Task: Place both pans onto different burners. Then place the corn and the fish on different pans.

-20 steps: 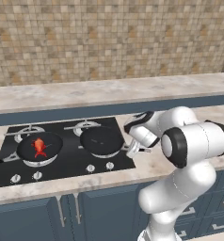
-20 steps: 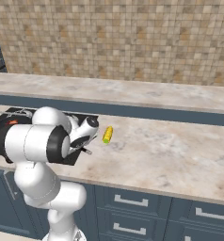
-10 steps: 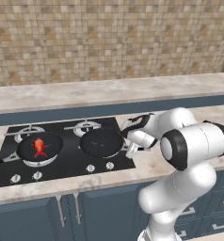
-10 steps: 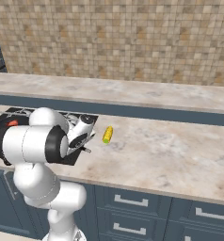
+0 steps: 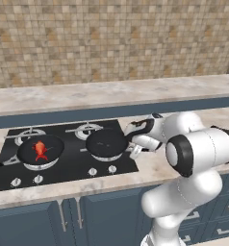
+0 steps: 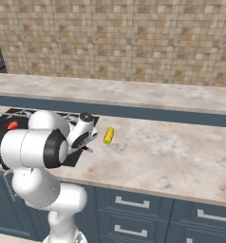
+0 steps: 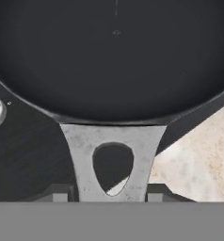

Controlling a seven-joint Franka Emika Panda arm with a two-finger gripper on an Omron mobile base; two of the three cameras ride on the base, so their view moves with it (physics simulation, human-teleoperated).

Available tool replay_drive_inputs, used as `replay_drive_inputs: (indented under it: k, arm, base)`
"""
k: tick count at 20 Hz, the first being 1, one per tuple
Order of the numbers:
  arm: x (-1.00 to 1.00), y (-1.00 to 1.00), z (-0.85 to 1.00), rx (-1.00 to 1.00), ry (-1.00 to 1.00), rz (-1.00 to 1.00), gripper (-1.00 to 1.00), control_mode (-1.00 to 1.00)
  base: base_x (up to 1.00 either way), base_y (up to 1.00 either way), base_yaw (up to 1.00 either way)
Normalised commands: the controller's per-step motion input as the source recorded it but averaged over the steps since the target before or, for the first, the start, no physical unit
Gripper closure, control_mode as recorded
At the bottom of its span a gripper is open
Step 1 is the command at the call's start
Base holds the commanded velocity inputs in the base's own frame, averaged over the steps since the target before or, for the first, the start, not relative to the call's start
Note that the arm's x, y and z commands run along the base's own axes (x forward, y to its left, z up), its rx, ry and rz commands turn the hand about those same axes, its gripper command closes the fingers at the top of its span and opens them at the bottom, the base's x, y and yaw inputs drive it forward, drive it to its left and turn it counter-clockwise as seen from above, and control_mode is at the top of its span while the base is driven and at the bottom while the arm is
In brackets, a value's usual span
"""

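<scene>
Two black pans sit on the front burners of the cooktop (image 5: 68, 166). The left pan (image 5: 25, 153) holds the red-orange fish (image 5: 39, 148). The right pan (image 5: 106, 143) is empty and spreads across the top of the hand view (image 7: 114, 56). My gripper (image 5: 132, 145) is at this pan's right side. In the hand view my gripper (image 7: 107, 196) has a tip close on each side of the grey handle bracket (image 7: 81, 146). Whether the tips press on it does not show. The yellow corn (image 6: 108, 135) lies on the counter, right of my gripper (image 6: 89, 146).
Two rear burners (image 5: 27, 133) (image 5: 87, 129) carry nothing. Small silver knobs (image 5: 102, 170) line the cooktop's front edge. Light marble counter (image 6: 172, 152) stretches to the right of the cooktop, with a tiled wall behind. The arm's white elbow (image 6: 34, 147) hides the cooktop's right half in the right base view.
</scene>
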Motion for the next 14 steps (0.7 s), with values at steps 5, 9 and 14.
replay_drive_inputs:
  k: [5, 9, 14]
  arm:
    - [0.14, -0.1, 0.0, -0.04, 0.0, -0.02, -1.0, -1.0]
    - [0.04, -0.02, 0.01, -0.01, 0.0, 0.0, -1.0, -1.0]
    - [-0.01, 0.0, 0.37, 0.0, -0.01, 0.0, -1.0, -1.0]
  base:
    - [0.0, 0.0, 0.0]
    - [0.0, 0.0, 0.0]
    - [0.0, 0.0, 0.0]
